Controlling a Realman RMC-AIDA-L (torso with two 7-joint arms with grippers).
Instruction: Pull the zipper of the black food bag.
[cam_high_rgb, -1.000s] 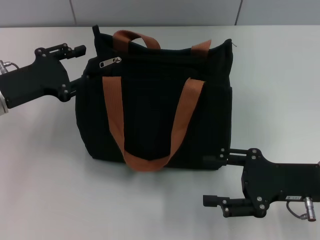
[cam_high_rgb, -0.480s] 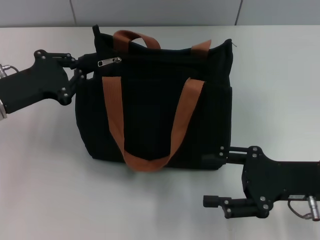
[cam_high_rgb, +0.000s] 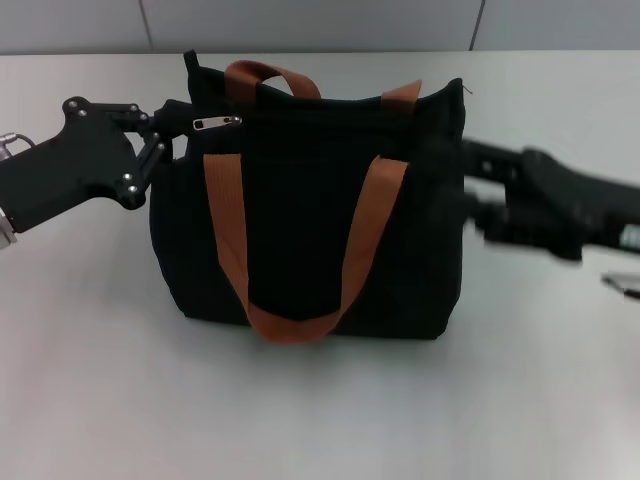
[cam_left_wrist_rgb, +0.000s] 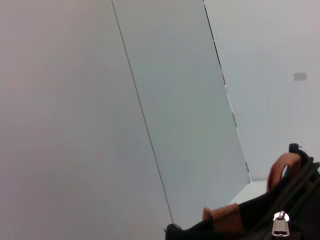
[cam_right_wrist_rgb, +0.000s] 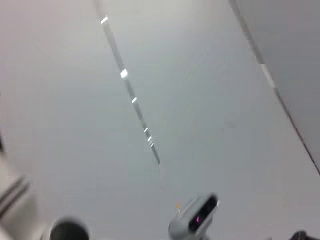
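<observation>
Table: I see a plain pale grey table (cam_high_rgb: 300, 410) under everything, matte, with bare surface nearest me in the head view
Bag: the black food bag (cam_high_rgb: 310, 215) stands upright on that table at mid-depth, its broad side facing me; one orange-brown strap (cam_high_rgb: 300, 250) hangs in a loop down the front, the other strap (cam_high_rgb: 268, 74) arches over the top edge behind
Zipper: the zipper (cam_high_rgb: 216, 123) is a small silver tab lying along the top zip line near the bag's upper corner on my left; the left wrist view catches it too, low in the corner beside the straps
Left gripper: my left gripper (cam_high_rgb: 165, 140) sits at the bag's upper left corner, its fingers drawn close together against the black fabric just beside the tab; black on black, so I cannot tell whether they pinch the cloth or only touch it
Right gripper: my right gripper (cam_high_rgb: 475, 190) is at the bag's right side at about its mid-height, smeared by motion; I cannot tell how its fingers stand
Room: behind the table runs a light grey panelled wall (cam_high_rgb: 320, 25) with thin vertical seams; the left wrist view shows the same panels (cam_left_wrist_rgb: 150, 110)
Right wrist view: mostly pale blurred surface with a streak of bright glints and a small grey device (cam_right_wrist_rgb: 194, 220) showing a pink light
</observation>
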